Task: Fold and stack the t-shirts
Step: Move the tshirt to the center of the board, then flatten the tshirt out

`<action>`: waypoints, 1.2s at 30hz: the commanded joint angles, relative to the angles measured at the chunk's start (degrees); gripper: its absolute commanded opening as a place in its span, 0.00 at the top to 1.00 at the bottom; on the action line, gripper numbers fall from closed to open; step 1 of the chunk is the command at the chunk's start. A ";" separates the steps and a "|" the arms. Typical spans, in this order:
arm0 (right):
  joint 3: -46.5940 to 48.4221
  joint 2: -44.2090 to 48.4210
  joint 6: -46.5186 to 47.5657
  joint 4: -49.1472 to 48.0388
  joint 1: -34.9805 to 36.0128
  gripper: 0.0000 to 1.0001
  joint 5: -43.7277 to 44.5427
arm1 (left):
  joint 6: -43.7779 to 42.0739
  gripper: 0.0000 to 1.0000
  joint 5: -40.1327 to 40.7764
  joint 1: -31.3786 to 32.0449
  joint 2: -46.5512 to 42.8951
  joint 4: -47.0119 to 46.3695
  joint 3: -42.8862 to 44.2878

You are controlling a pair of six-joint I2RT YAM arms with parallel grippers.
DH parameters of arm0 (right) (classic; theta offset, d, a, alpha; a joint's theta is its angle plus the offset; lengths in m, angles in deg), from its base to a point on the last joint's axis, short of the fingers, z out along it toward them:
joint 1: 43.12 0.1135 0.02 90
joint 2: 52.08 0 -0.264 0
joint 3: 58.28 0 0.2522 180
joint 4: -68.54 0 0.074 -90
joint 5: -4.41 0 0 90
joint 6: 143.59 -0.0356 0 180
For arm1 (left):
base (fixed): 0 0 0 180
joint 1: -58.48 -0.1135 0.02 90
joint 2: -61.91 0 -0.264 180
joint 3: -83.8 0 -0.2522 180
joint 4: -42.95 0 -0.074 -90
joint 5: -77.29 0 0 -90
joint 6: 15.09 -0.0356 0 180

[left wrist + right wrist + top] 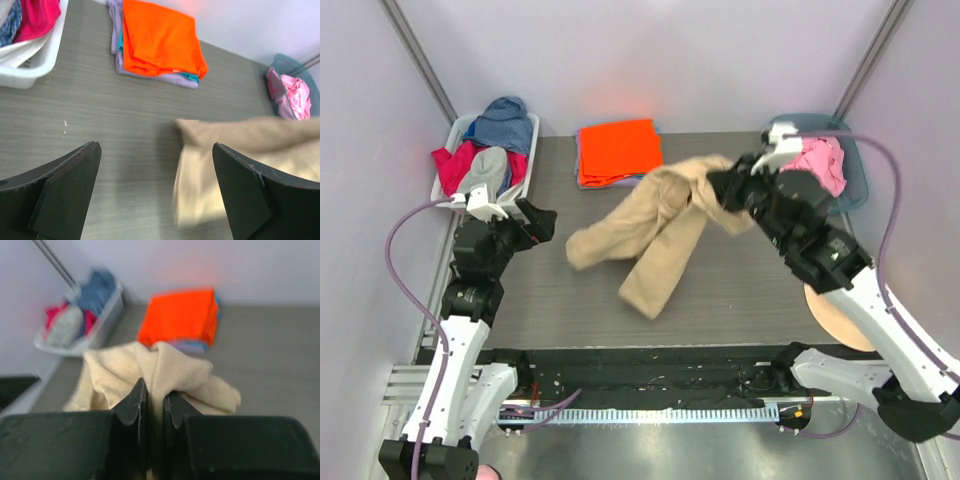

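light: bright, even | shadows: faint | blur: whole right wrist view soft; crumpled tan cloth shirt [200, 180] smeared in left wrist view

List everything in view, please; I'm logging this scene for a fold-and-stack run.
tan shirt: 1, tan, mid-table, partly lifted
folded stack: 1, orange over lavender and teal, far centre
white basket: 1, white, far left
loose clothes: several, blue, magenta, grey, in basket
teal tub: 1, teal, far right
pink cloth: 1, pink, in tub
tan disc: 1, tan, near right
table: 1, grey
left gripper: 1, black, open, left side
right gripper: 1, black, shut on tan shirt
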 commanded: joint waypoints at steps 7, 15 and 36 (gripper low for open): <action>-42.67 4.05 -16.06 -11.31 -0.29 0.99 -1.79 | 5.73 0.00 -3.33 0.04 -2.25 3.91 -6.79; -45.58 5.37 -16.51 -10.26 -0.21 0.99 -1.01 | 18.65 0.00 -11.08 0.04 -0.06 -5.77 -15.33; -51.03 7.31 -19.32 -11.14 -0.21 0.99 -1.88 | 24.37 0.26 15.36 20.32 -4.18 17.00 -19.98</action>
